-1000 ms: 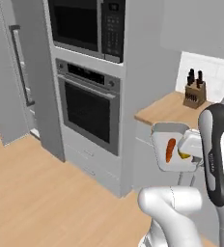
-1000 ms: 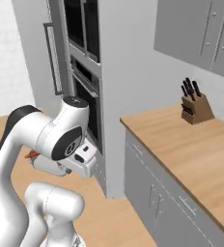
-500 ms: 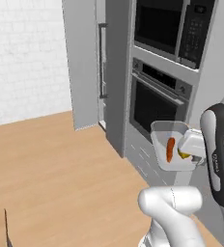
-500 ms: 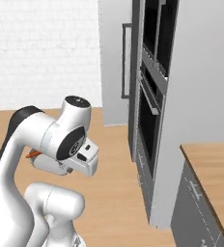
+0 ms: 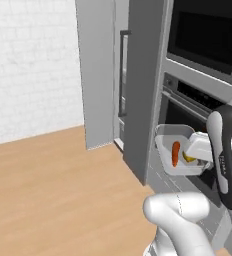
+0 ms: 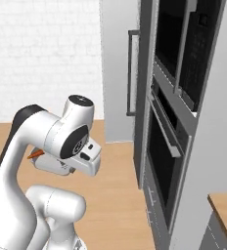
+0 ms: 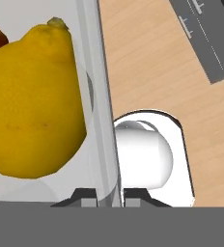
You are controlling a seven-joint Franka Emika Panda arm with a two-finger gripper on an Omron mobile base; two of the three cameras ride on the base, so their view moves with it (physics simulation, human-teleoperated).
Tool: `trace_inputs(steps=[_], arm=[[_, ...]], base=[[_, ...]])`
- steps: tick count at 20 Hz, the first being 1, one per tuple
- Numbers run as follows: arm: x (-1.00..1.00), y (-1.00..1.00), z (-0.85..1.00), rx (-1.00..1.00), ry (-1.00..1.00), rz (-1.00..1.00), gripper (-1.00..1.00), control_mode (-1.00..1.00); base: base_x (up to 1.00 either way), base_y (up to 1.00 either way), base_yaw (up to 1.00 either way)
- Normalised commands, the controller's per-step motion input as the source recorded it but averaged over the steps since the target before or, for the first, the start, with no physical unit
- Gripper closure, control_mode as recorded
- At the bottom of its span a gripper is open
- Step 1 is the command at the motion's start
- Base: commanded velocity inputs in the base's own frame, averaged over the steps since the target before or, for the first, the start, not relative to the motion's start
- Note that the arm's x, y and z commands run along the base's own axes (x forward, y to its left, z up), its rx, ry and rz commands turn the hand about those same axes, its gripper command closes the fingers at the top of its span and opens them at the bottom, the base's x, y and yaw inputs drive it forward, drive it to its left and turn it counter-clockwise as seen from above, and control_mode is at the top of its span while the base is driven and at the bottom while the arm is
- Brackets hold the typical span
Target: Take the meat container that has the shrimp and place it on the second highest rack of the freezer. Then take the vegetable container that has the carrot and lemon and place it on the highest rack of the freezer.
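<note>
A white brick wall and pale wooden floor (image 5: pixel 53 185) lie at nine o'clock of a tall narrow grey freezer cabinet (image 5: pixel 100 75) with a long black bar handle (image 5: pixel 122 75). Just beside it, at three o'clock, stands a black-fronted wall oven (image 5: pixel 188 107). In the left base view the small clear shallow rectangular vegetable container (image 5: pixel 174 152) hangs in the air before the oven's lower edge, at about four o'clock of the freezer and well apart from it. A long orange carrot (image 5: pixel 175 153) and a small yellow lemon (image 7: pixel 34 101) lie inside. The two-finger gripper (image 7: pixel 109 195) is clamped on the tub's clear side wall, one dark tip on either face.
</note>
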Motion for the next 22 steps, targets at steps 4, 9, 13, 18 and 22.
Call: trace_inputs(steps=[4,9,13,18,22], arm=[[0.0,0.0,0.0,0.0,0.0,0.0,1.0,1.0],[0.0,0.0,0.0,0.0,0.0,0.0,1.0,1.0],[0.0,0.0,0.0,0.0,0.0,0.0,1.0,1.0],[0.0,0.0,0.0,0.0,0.0,0.0,1.0,1.0],[0.0,0.0,0.0,0.0,0.0,0.0,1.0,1.0]], base=[[1.0,0.67,-0.17],[0.99,0.92,-0.46],[0.75,0.99,-0.52],[0.33,0.88,-0.49],[0.37,0.88,-0.44]])
